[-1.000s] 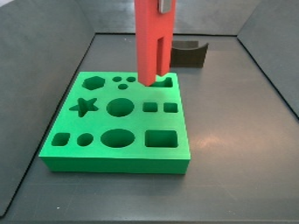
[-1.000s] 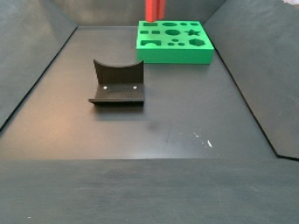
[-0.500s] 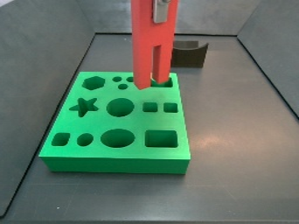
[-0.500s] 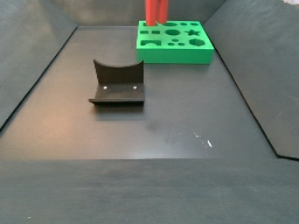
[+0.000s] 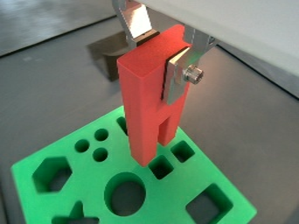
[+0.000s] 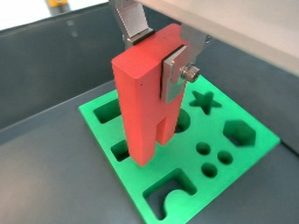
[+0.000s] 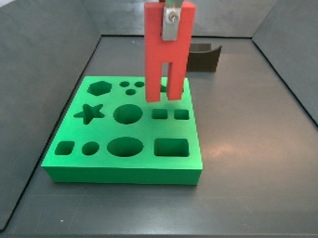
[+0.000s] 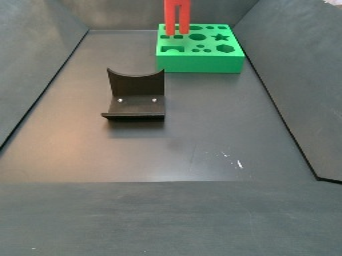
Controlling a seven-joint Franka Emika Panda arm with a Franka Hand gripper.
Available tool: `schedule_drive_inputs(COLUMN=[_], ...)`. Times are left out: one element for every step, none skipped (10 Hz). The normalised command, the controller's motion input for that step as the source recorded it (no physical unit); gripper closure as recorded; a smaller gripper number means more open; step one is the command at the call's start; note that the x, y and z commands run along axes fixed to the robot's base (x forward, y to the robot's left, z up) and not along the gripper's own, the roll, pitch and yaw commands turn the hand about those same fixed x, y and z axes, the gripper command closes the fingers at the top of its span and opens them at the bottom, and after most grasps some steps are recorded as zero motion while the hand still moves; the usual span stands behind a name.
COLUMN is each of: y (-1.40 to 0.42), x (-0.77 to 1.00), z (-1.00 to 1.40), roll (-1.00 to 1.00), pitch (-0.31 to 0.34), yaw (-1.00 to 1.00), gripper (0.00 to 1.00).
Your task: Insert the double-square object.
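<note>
My gripper [image 7: 173, 11] is shut on the top of the double-square object [image 7: 165, 56], a tall red piece with two square legs. It hangs upright above the green block [image 7: 125, 130]. Its leg tips hover a little above the block's top, close to the pair of small square holes [image 7: 172, 114]. In both wrist views the silver fingers [image 5: 179, 72] [image 6: 174, 68] clamp the red piece [image 5: 149, 96] [image 6: 149, 87] at its joined end. In a side view the piece [image 8: 175, 14] stands over the far green block [image 8: 199, 48].
The dark fixture stands on the floor beside the block [image 8: 134, 95] and shows behind it in a side view [image 7: 203, 56]. The block has several other shaped holes, among them a star [image 7: 88, 113] and a large square [image 7: 172, 146]. Dark walls enclose the floor.
The gripper has lowered the red piece toward the pair of small square holes and turned it so that both legs face the side camera.
</note>
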Motion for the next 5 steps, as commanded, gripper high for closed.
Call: schedule_drive_inputs(y=[-0.19,-0.25,-0.37,-0.27,-0.03], x=[0.33,0.37,0.36,0.24,0.00], z=[-0.21,-0.19,-0.09,0.00,0.00], roll=[0.00,0.00,0.02,0.08,0.04], pitch=[0.000,0.000,0.013,0.034,0.004], yaw=[-0.73,-0.66,-0.54,-0.38,0.00], gripper=[1.00,1.00,1.00,1.00,1.00])
